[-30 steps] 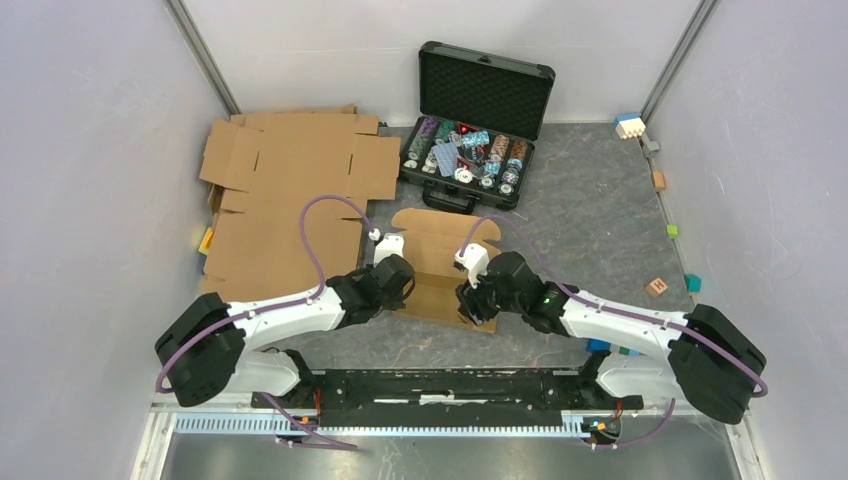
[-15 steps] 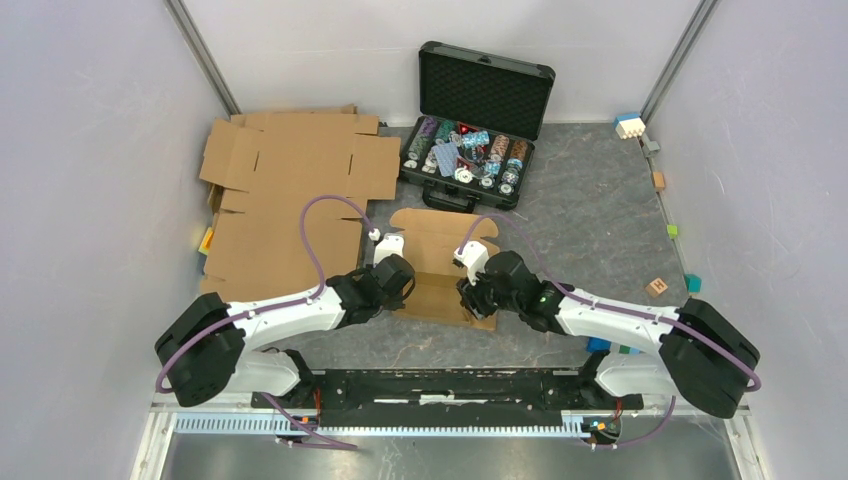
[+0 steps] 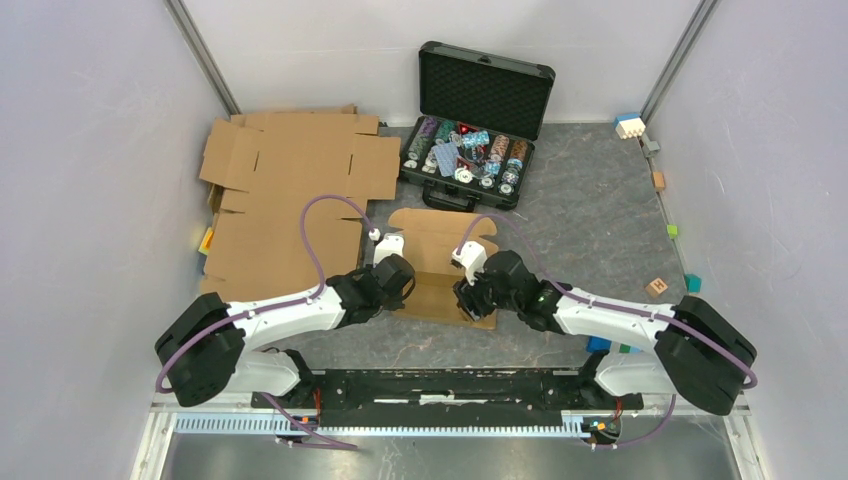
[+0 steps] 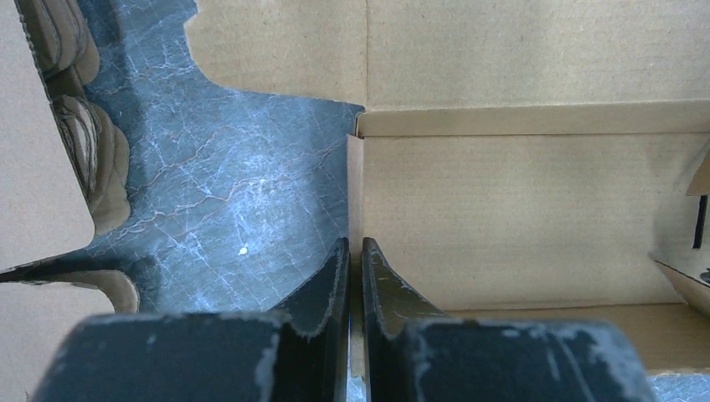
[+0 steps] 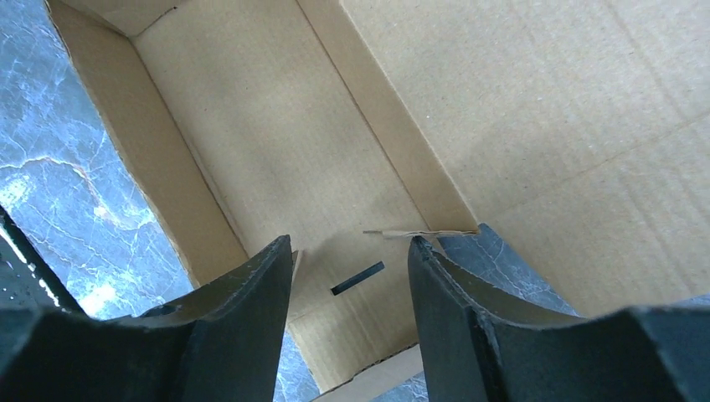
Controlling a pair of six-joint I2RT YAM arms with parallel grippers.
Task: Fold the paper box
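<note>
The paper box [image 3: 440, 240] is a brown cardboard mailer lying mid-table, partly folded, its lid flap flat toward the case. My left gripper [image 3: 397, 283] is at its left side. In the left wrist view that gripper [image 4: 356, 244] is shut on the upright left wall of the paper box [image 4: 519, 201], whose thin edge runs between the fingers. My right gripper [image 3: 470, 292] hovers over the box's near right end. In the right wrist view it [image 5: 352, 244] is open above the paper box floor [image 5: 276, 126] and a dark slot [image 5: 357, 278], with raised flap edges close to both fingertips.
Bigger flat cardboard sheets [image 3: 290, 190] cover the table's left side. An open black case of chips [image 3: 470, 130] stands at the back, just beyond the box. Small coloured blocks [image 3: 657, 287] lie along the right edge, and a white one [image 3: 629, 125] sits at the back right corner.
My right gripper has shifted slightly to the left over the box's near right end. The left arm and the box have not visibly moved.
</note>
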